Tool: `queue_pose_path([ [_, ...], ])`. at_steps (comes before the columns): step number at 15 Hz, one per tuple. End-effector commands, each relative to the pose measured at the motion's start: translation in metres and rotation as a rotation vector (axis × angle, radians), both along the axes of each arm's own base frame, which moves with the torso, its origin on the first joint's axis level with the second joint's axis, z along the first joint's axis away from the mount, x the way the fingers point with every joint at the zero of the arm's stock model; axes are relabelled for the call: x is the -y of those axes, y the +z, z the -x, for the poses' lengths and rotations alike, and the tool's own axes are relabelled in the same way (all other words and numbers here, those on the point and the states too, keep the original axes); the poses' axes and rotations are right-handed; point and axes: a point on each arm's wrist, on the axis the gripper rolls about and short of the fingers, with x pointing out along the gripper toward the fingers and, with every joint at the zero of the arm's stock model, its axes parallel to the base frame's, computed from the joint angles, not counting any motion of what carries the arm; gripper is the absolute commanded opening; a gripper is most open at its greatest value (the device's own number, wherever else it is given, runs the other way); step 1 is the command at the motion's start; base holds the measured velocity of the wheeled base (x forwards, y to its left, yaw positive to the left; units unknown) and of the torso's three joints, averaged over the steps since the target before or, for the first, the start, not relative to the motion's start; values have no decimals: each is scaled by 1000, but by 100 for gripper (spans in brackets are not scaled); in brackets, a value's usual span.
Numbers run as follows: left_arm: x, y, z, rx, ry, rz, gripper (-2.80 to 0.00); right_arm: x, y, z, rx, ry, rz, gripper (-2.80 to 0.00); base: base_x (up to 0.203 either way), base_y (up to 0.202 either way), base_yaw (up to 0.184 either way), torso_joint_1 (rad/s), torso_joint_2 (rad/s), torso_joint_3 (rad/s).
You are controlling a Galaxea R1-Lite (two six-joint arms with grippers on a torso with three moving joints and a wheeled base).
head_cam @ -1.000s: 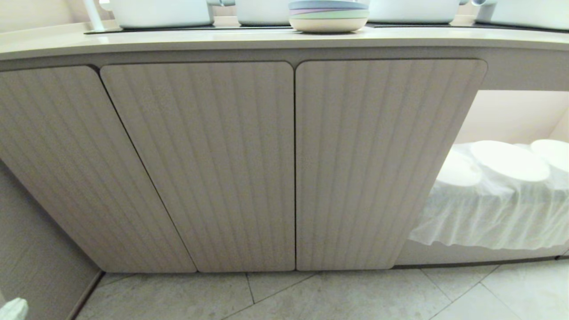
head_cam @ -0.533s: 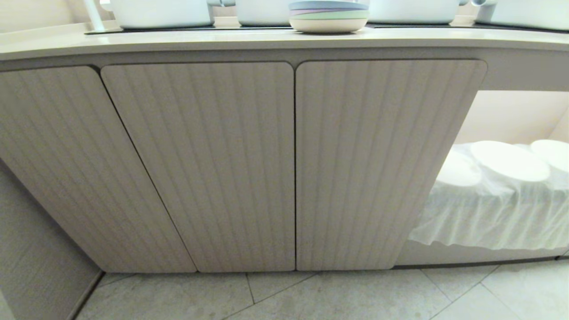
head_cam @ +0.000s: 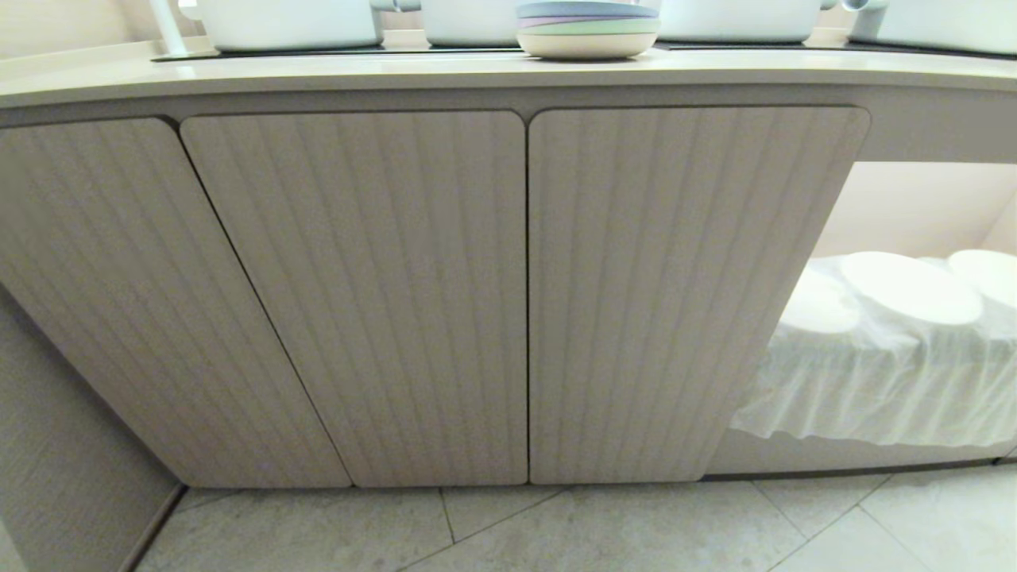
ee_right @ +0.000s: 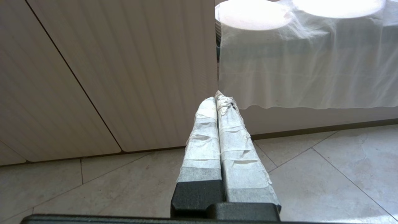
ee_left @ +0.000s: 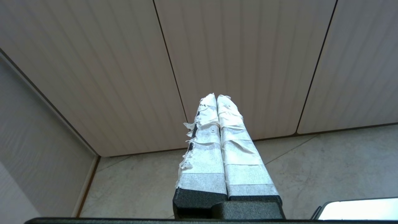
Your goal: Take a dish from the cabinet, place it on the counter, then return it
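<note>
The cabinet fills the head view, its ribbed beige doors all closed. Above it runs the cream counter with black hob panels. The dish is hidden. Neither arm shows in the head view. In the left wrist view my left gripper is shut and empty, held low over the floor and pointing at the cabinet doors. My right gripper is likewise shut and empty, pointing at the right edge of the right door.
A stack of pastel plates and white pots stand on the counter. Right of the doors, a doorless recess holds white discs wrapped in white cloth. A wall panel closes off the left. Grey floor tiles lie in front.
A white fingertip at the bottom left corner of the head view one second ago has dropped out of sight. The doors and the counter items are unchanged.
</note>
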Motion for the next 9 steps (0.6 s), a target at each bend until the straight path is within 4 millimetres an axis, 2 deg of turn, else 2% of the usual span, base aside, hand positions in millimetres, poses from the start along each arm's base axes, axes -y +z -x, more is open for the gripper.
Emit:
queue_pose_path([
  [1, 0, 0, 0, 0, 0, -1, -280, 0, 0, 0, 0, 0, 0, -280, 0, 0, 0, 0, 0, 0],
  [9, 0, 0, 0, 1, 0, 1, -280, 0, 0, 0, 1, 0, 1, -280, 0, 0, 0, 0, 0, 0],
])
